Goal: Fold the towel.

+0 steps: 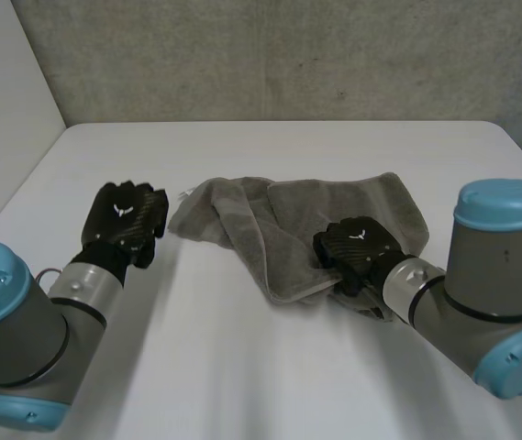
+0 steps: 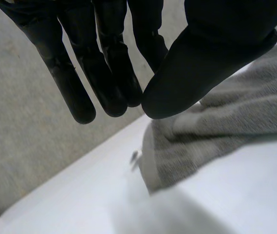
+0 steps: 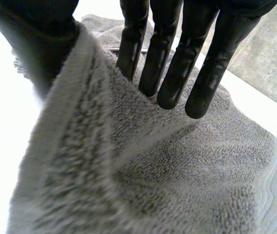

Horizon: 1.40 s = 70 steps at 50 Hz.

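Note:
A grey towel [image 1: 334,206] lies crumpled and partly doubled over in the middle of the white table [image 1: 242,367]. My right hand [image 1: 357,249] rests on its near edge. In the right wrist view a thick fold of the towel [image 3: 128,185] stands loosely between the thumb and the straight fingers [image 3: 177,58], which touch the cloth without clamping it. My left hand [image 1: 127,218] hovers over bare table just left of the towel's left corner. In the left wrist view its thumb [image 2: 201,63] nearly meets the fingertips with nothing between them, and the towel's corner [image 2: 216,131] lies beyond them.
A small hanging loop [image 1: 185,194] sticks out of the towel's left corner. A grey wall [image 1: 288,55] runs behind the table's far edge, and a pale wall [image 1: 4,110] stands at the left. Bare table stretches in front of the towel and to its left.

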Tool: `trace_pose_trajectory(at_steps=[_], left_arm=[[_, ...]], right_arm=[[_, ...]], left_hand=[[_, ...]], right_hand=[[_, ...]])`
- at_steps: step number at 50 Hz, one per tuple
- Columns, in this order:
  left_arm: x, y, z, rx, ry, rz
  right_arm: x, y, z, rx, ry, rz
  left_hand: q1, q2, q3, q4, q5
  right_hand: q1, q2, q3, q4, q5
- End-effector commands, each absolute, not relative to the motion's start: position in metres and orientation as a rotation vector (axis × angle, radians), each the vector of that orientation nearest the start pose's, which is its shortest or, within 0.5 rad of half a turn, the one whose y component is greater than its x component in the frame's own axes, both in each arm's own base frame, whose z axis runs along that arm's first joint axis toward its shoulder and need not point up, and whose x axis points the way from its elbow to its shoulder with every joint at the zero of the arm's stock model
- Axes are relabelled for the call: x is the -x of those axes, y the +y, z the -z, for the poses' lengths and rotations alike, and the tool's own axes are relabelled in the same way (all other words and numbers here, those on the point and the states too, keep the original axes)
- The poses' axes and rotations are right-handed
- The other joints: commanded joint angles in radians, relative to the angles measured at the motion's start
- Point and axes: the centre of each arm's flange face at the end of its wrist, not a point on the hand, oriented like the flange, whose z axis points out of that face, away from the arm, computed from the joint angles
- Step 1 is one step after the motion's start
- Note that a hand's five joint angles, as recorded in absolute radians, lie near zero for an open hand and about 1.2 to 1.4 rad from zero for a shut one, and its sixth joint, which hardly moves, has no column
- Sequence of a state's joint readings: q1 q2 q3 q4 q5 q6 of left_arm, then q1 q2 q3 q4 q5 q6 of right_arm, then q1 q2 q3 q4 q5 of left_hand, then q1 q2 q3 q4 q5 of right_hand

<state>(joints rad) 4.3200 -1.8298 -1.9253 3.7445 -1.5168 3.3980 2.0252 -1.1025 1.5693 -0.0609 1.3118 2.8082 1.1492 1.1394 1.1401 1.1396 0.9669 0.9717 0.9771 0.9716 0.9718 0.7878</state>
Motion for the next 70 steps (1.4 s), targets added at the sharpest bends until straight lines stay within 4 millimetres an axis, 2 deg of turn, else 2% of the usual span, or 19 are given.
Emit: trace_pose_trajectory(at_steps=[1, 6, 8, 14, 19, 26, 30, 40, 43, 44, 45, 46, 48, 56, 58, 59, 61, 64, 70], left_arm=[[0.262, -0.263, -0.2, -0.864, 2.091, 2.421], [0.278, -0.267, -0.202, -1.041, 2.067, 2.491], [0.289, -0.274, -0.197, -1.174, 2.068, 2.517], [0.303, -0.289, -0.188, -1.309, 2.072, 2.509], [0.319, -0.315, -0.175, -1.401, 2.202, 2.354], [0.334, -0.336, -0.158, -1.47, 2.37, 2.164], [0.347, -0.344, -0.148, -1.567, 2.319, 2.104], [0.356, -0.349, -0.129, -1.698, 2.209, 2.022], [0.359, -0.347, -0.125, -1.74, 2.16, 2.002], [0.36, -0.345, -0.127, -1.748, 2.143, 2.004], [0.361, -0.345, -0.127, -1.749, 2.143, 2.004], [0.363, -0.342, -0.128, -1.754, 2.13, 2.002], [0.363, -0.339, -0.128, -1.76, 2.132, 1.996], [0.346, -0.33, -0.151, -1.66, 2.152, 1.956], [0.326, -0.327, -0.164, -1.55, 2.182, 1.918], [0.326, -0.327, -0.164, -1.549, 2.182, 1.918], [0.304, -0.325, -0.177, -1.438, 2.169, 1.928], [0.295, -0.319, -0.184, -1.391, 2.153, 1.957], [0.259, -0.305, -0.206, -1.149, 2.11, 2.106]], right_arm=[[-0.284, -0.227, -0.168, 1.11, 2.097, 1.561], [-0.275, -0.205, -0.169, 1.209, 2.065, 1.571], [-0.272, -0.203, -0.17, 1.222, 2.061, 1.591], [-0.259, -0.201, -0.161, 1.246, 2.087, 1.589], [-0.259, -0.197, -0.157, 1.268, 2.074, 1.566], [-0.258, -0.196, -0.157, 1.273, 2.073, 1.566], [-0.259, -0.195, -0.156, 1.277, 2.075, 1.56], [-0.258, -0.197, -0.153, 1.279, 2.082, 1.553], [-0.258, -0.198, -0.153, 1.278, 2.082, 1.555], [-0.258, -0.198, -0.153, 1.277, 2.084, 1.556], [-0.258, -0.198, -0.153, 1.277, 2.084, 1.556], [-0.258, -0.199, -0.153, 1.275, 2.086, 1.559], [-0.258, -0.199, -0.154, 1.275, 2.085, 1.561], [-0.251, -0.206, -0.154, 1.241, 2.117, 1.572], [-0.251, -0.207, -0.154, 1.226, 2.125, 1.573], [-0.25, -0.208, -0.154, 1.215, 2.131, 1.575], [-0.249, -0.21, -0.154, 1.205, 2.135, 1.582], [-0.249, -0.213, -0.153, 1.16, 2.136, 1.608], [-0.244, -0.222, -0.149, 1.05, 2.215, 1.649]], left_hand=[[-0.437, -0.427, -0.427, -0.427, -0.429], [-0.539, -0.53, -0.53, -0.53, -0.532], [-0.589, -0.579, -0.58, -0.58, -0.581], [-0.592, -0.582, -0.583, -0.583, -0.584], [-0.545, -0.536, -0.536, -0.536, -0.538], [-0.557, -0.547, -0.548, -0.547, -0.549], [-0.569, -0.559, -0.56, -0.559, -0.561], [-0.589, -0.579, -0.58, -0.58, -0.582], [-0.396, -0.386, -0.386, -0.386, -0.388], [-0.093, -0.083, -0.084, -0.084, -0.085], [-0.09, -0.08, -0.081, -0.081, -0.082], [0.16, 0.17, 0.169, 0.169, 0.168], [0.247, 0.257, 0.256, 0.257, 0.255], [0.247, 0.257, 0.256, 0.257, 0.255], [0.247, 0.257, 0.256, 0.257, 0.255], [0.247, 0.257, 0.256, 0.257, 0.255], [0.247, 0.257, 0.256, 0.257, 0.255], [0.247, 0.257, 0.256, 0.257, 0.255], [0.247, 0.257, 0.256, 0.257, 0.255]], right_hand=[[0.276, 0.27, 0.276, 0.276, 0.285], [0.367, 0.361, 0.367, 0.367, 0.376], [0.367, 0.361, 0.367, 0.367, 0.376], [0.346, 0.341, 0.346, 0.346, 0.356], [0.335, 0.329, 0.335, 0.335, 0.344], [0.326, 0.32, 0.326, 0.326, 0.335], [0.326, 0.32, 0.326, 0.326, 0.335], [0.323, 0.317, 0.323, 0.323, 0.332], [0.323, 0.317, 0.323, 0.323, 0.332], [0.323, 0.317, 0.323, 0.323, 0.332], [0.323, 0.317, 0.323, 0.323, 0.332], [0.323, 0.317, 0.323, 0.323, 0.332], [0.323, 0.317, 0.323, 0.323, 0.332], [0.323, 0.317, 0.323, 0.323, 0.332], [0.299, 0.294, 0.299, 0.299, 0.309], [0.244, 0.239, 0.244, 0.244, 0.254], [0.182, 0.176, 0.182, 0.182, 0.191], [-0.041, -0.047, -0.041, -0.041, -0.032], [-0.393, -0.398, -0.393, -0.393, -0.384]])
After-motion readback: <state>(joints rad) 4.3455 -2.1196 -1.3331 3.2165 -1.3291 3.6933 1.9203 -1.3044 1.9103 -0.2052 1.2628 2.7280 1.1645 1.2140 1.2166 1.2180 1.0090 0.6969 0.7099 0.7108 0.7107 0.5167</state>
